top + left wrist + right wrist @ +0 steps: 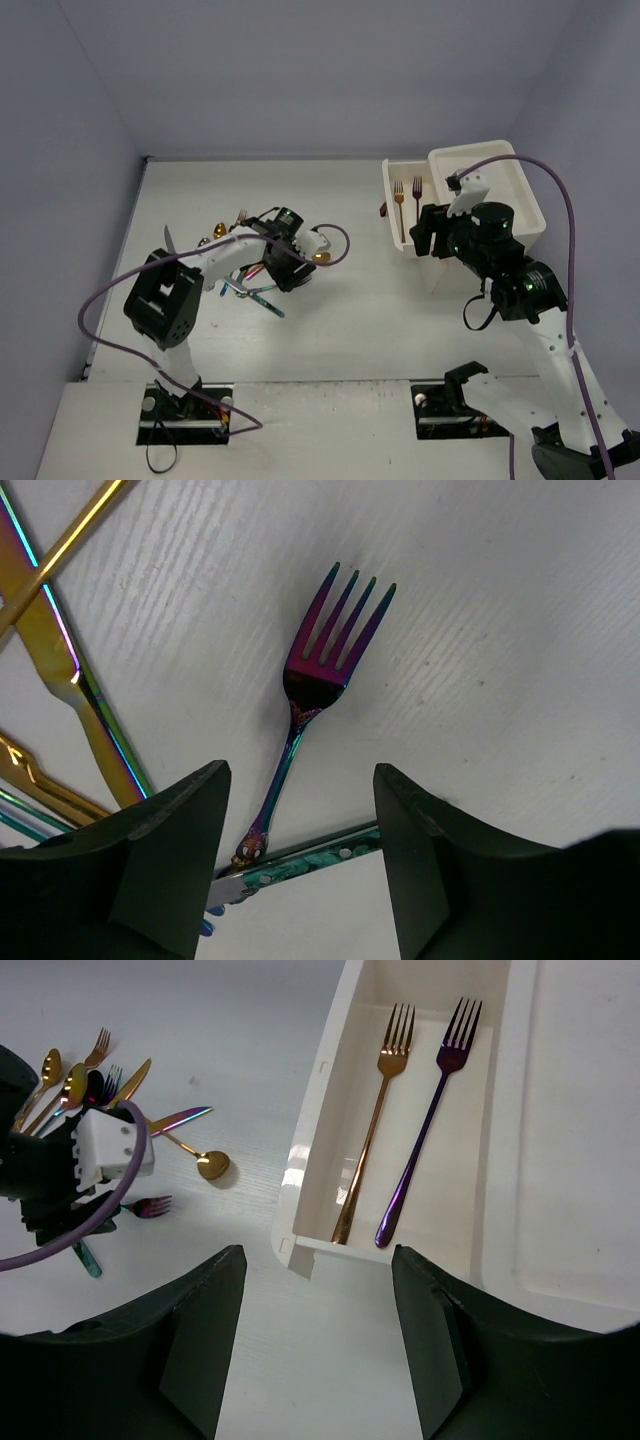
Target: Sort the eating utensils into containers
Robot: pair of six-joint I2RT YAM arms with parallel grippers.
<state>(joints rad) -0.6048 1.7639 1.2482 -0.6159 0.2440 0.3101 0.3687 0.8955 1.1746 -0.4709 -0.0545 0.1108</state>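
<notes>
- Left tool point(300, 815): fingers point(170, 850) apart, clamped on nothing, low over the bench point(500, 630).
- Purple-blue fork point(330, 650) lies flat on the bench. In the left wrist view its tines point to 1 o'clock and its handle runs down into the gap between the fingers. Cannot tell whether either finger touches it.
- Teal utensil point(310, 855) lies across the fork's handle end, roughly on the 8-to-2 o'clock line.
- Gold knife point(60, 670) with a rainbow edge sits at 9 o'clock of the fork, apart from it. More gold handles lie around it at the frame edge.
- Utensil pile point(78, 1082) sits at about 9 o'clock on the bench in the top view, with the left tool over its 3 o'clock side.
- Gold spoon point(212, 1165) lies at the pile's drawer-side edge, its handle across the gold knife.
- Right tool point(315, 1280): fingers apart, holding nothing, hovering over the near end of the open drawer point(310, 1140).
- Drawer holds a gold fork point(375, 1130) and a purple fork point(430, 1130), side by side and not touching. Tines point to 12 o'clock in the right wrist view, and the gold one is at 9 o'clock of the purple one.
- Drawer sticks out of the 9 o'clock side of the drawer unit point(500, 190), which sits at 2 o'clock on the bench in the top view.
</notes>
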